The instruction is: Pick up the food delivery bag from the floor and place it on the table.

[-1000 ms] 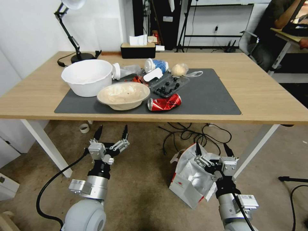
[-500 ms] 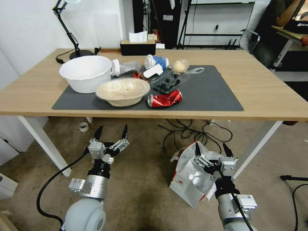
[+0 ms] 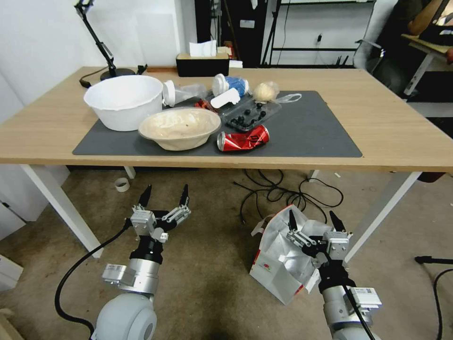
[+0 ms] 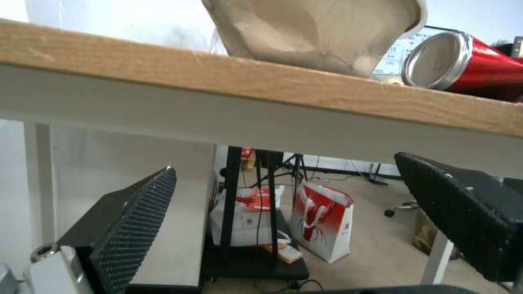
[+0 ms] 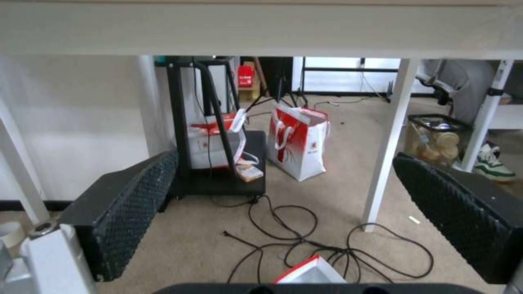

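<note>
A plain white-walled room around us, carpeted and cluttered

We see a dull brownish-grey carpeted floor (image 3: 212, 264) strewn with loose black cables (image 3: 283, 193), a white wall (image 3: 42, 42) on our left, a black articulated desk lamp (image 3: 101, 45) at the far corner, a black metal stand (image 5: 215, 134) with two red-and-white paper bags (image 5: 297, 141) near it, and a small desk with white legs (image 3: 424, 56) far right
</note>
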Robot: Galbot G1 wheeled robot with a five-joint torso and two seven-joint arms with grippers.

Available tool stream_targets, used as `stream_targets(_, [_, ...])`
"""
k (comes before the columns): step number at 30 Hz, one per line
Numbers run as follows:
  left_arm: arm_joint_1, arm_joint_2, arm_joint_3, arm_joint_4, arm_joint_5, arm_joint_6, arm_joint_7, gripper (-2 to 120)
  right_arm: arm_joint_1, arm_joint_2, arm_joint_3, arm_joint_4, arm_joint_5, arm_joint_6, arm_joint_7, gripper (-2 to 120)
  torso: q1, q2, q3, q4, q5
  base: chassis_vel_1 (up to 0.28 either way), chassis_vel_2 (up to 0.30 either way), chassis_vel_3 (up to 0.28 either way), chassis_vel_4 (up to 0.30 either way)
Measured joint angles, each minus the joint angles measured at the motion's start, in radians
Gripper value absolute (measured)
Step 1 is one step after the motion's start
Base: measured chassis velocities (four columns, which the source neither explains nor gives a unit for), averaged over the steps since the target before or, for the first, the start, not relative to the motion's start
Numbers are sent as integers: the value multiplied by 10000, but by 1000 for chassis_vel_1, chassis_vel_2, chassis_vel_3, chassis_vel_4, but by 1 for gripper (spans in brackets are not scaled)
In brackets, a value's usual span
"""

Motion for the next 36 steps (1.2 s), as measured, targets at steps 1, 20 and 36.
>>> stream_targets(1, [4, -8, -8, -3, 5, -6, 0, 100, 17, -8, 0, -8, 7, -7, -1, 100, -25, -68, -41, 0, 0, 0, 0, 0, 0])
stream_targets(20, [-125, 23, 16, 144, -26, -14, -1, 100, 83, -43, 52, -97, 105, -117, -22, 100, -311, -866, -549, 1, 0, 0, 0, 0, 0])
stream_targets(36, [-86, 4, 3, 151, -34, -46, 1, 100, 97, -38, 55, -110, 122, -105, -19, 100, -495, -1431, -934, 1, -1, 0, 0, 0, 0])
